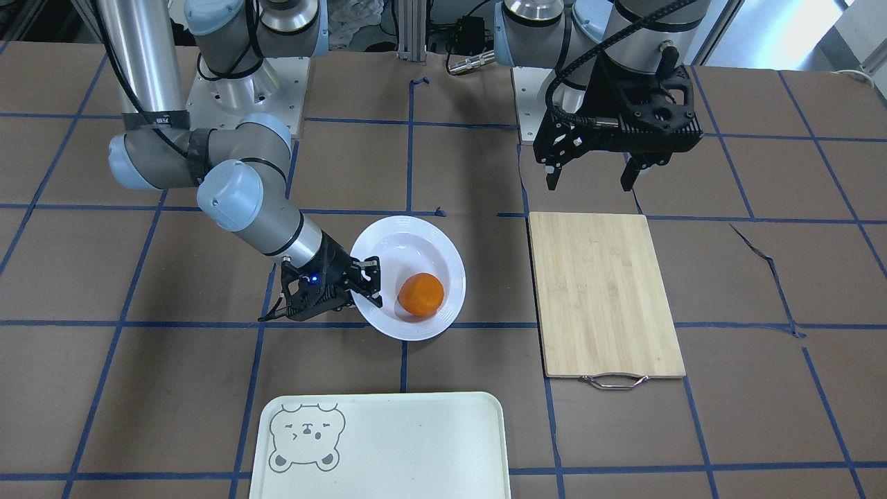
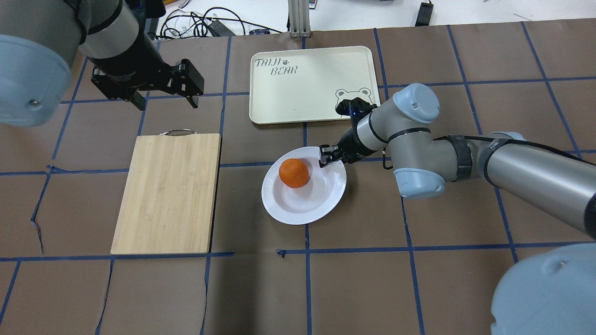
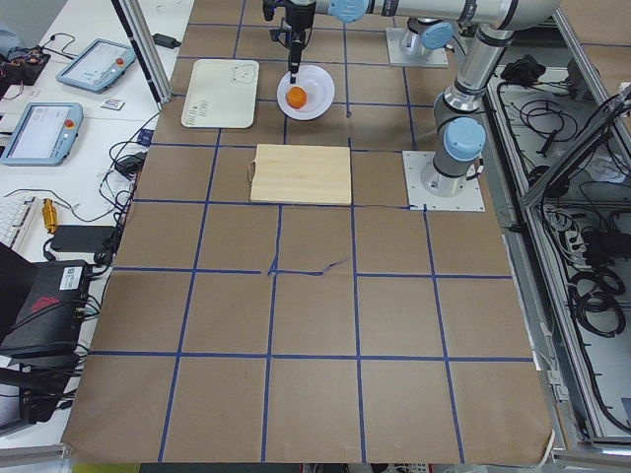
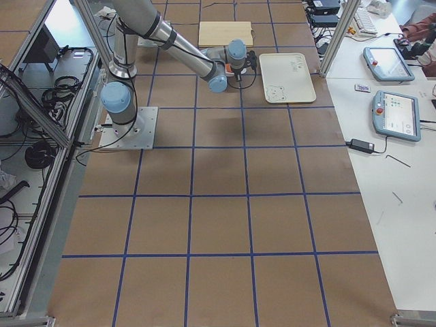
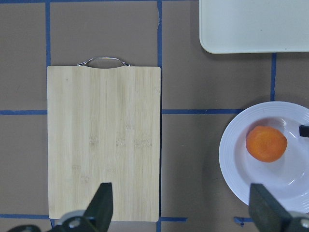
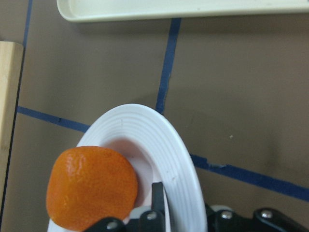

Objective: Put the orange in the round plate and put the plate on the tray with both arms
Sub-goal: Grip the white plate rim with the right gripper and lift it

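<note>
Brown taped table (image 1: pixel 138 388) holds a bumpy orange (image 1: pixel 420 294) in the shiny ridged plate (image 1: pixel 416 235) near its middle; the wrist view shows the right claw (image 1: pixel 371 283) pinching the rim, while the left claw (image 1: pixel 590 181) hangs wide, empty.

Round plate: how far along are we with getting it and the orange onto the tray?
Done: the orange sits in the round plate's well. In hand: the right claw straddles the plate's rim, though I cannot tell whether it is clamped. The left claw hangs open, apart from the plate. Left: the plate is tilted up off the table, short of the tray, so the two-arm carry is not yet done.
</note>
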`<state>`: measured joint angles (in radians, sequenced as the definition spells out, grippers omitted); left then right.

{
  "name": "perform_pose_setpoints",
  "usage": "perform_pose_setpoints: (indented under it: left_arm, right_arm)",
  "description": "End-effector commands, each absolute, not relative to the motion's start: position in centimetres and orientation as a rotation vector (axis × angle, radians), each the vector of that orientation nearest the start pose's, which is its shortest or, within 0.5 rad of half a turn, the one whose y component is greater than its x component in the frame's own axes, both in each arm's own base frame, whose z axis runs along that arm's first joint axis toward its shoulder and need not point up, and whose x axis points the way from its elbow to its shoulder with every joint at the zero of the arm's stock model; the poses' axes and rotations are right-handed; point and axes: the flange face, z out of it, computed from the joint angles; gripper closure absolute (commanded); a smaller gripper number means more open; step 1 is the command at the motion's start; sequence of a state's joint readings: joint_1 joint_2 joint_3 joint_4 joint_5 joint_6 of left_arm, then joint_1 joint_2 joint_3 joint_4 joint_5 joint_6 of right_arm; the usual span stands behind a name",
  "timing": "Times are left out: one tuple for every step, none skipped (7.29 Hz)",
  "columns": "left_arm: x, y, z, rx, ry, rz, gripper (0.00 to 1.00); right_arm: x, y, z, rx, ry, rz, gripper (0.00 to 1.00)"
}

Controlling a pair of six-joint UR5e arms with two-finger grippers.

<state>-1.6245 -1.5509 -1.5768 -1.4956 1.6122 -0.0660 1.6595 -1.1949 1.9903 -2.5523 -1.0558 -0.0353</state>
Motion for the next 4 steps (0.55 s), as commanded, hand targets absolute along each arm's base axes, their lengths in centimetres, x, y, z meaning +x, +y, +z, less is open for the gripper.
perform_pose_setpoints:
  left_arm:
    - [-15.5, -48.4, 50.3, -0.022, 3.102, -0.142, 0.00]
    - [-15.5, -48.4, 50.3, -0.022, 3.102, -0.142, 0.00]
    - [-15.5, -48.4, 50.3, -0.022, 3.102, -0.142, 0.00]
    - [-15.5, -48.4, 50.3, -0.022, 3.102, -0.142, 0.00]
  right_arm:
    - [23.0, -53.5, 23.2, -0.231, 2.549, -0.278, 1.00]
    - [22.2, -53.9, 23.4, -0.211, 2.525, -0.285, 1.00]
    - [21.2, -54.7, 24.1, -0.196, 2.488, -0.325, 1.00]
    - [19.6, -55.9, 25.1, -0.181, 2.457, -0.398, 1.00]
